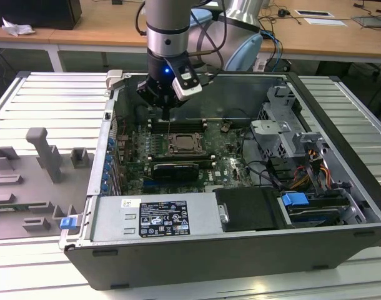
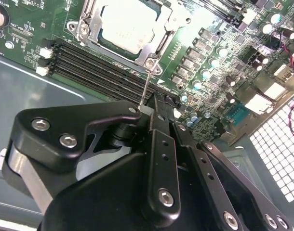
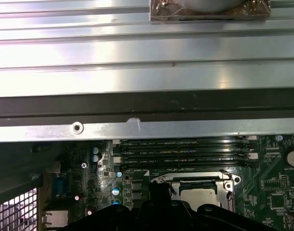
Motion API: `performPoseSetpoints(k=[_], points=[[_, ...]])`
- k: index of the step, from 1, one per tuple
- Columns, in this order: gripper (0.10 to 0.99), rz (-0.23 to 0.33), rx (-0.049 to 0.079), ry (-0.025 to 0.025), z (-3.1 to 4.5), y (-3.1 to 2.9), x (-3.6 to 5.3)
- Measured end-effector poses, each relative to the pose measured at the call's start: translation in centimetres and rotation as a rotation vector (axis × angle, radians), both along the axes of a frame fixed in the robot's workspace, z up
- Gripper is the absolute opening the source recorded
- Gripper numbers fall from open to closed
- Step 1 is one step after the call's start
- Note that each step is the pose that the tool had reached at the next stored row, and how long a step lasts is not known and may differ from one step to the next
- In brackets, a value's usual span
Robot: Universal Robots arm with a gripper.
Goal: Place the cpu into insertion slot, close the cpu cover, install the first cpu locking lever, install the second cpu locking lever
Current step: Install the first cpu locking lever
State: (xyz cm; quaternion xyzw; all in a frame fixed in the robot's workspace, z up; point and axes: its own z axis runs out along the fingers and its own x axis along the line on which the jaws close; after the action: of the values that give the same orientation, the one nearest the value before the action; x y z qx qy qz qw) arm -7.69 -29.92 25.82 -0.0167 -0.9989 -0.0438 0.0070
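Observation:
The cpu lies pale and flat in the insertion slot on the green board. The silvery cpu cover lies down around it as a frame. In the first wrist view the cpu shows inside the same frame. My gripper hangs just above the socket's corner, on the side of the long memory slots. It is shut on a thin silvery locking lever that runs from the fingertips down to the socket corner by a screw. In the exterior view the gripper stands over the board with the lever below it.
Long black memory slots run beside the socket. A black card, the power supply, a drive cage and cables crowd the open case. The case wall rises close behind. Grey fixtures stand outside, at the exterior view's left.

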Motion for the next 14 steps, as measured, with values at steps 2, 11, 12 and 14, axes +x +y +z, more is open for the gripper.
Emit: performPoseSetpoints(k=[2, 11, 12, 14], points=[[0.106, 0.0, 0.0, 0.0, -0.01, 0.0, 0.12], [0.106, 0.0, 0.0, 0.0, -0.04, 0.0, 0.64], [0.106, 0.0, 0.0, 0.0, -0.05, 0.0, 0.7], [0.106, 0.0, 0.0, 0.0, -0.05, 0.0, 0.78]])
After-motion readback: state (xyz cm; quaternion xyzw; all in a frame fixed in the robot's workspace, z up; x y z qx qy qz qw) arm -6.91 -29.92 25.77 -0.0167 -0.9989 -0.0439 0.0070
